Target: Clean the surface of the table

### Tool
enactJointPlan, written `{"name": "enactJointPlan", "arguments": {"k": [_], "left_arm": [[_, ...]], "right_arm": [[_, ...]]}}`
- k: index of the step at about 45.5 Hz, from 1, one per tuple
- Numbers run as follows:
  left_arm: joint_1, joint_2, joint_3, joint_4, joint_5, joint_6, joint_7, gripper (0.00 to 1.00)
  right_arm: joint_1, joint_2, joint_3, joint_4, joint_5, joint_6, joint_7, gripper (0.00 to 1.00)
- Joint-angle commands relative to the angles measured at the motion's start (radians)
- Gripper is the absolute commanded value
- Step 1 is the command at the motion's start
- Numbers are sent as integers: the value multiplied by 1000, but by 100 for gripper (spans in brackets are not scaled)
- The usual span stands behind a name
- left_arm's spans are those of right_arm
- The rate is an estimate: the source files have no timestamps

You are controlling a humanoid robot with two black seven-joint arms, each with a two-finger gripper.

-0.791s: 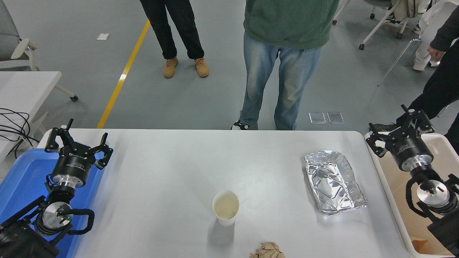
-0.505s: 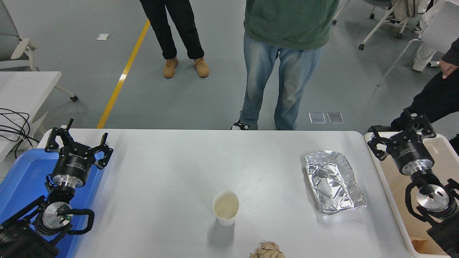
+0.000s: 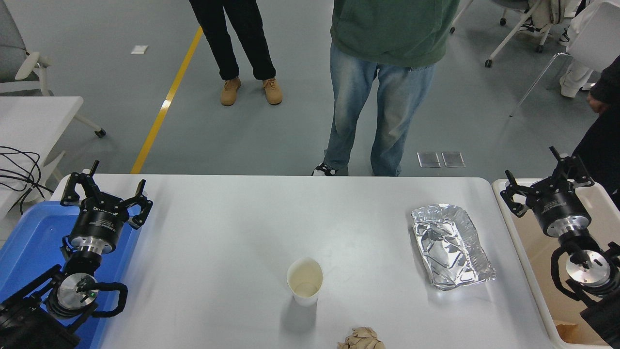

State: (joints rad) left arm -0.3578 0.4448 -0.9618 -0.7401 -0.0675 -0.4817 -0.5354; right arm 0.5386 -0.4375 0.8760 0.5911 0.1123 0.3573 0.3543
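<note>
Drifting right over the beige bin (image 3: pixel 533 252), the right tool (image 3: pixel 547 182) is spread wide and empty; the table (image 3: pixel 218 242) still holds a cup (image 3: pixel 304 281).

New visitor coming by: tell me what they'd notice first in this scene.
Likely the crumpled foil tray shining at the right of the table surface, with a paper cup upright at the near middle and a brown paper wad at the near edge. An open black end effector flanks each side: left over a blue tray, right over a beige bin.
</note>
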Motion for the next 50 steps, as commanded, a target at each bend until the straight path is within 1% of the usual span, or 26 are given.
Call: {"name": "enactJointPlan", "arguments": {"k": [1,8,30,35,39,44,50], "left_arm": [[-1,0,0,-1,0,0,0,99],[0,0,0,1,0,0,0,99],[0,0,0,-1,0,0,0,99],[0,0,0,1,0,0,0,99],[0,0,0,1,0,0,0,99],[0,0,0,1,0,0,0,99],[0,0,0,-1,0,0,0,99]], "right_arm": [[4,-1,9,6,1,6,2,99],[3,-4,0,-4,0,34,2,99],[-2,-3,-3,12,0,35,2,99],[0,-23,-31,93,-34,38,-1,99],[15,-93,-103,168,-124,37,-5,99],[52,-122,-172,196,-200,37,-5,99],[58,-165,-218,251,-256,40,-5,99]]}}
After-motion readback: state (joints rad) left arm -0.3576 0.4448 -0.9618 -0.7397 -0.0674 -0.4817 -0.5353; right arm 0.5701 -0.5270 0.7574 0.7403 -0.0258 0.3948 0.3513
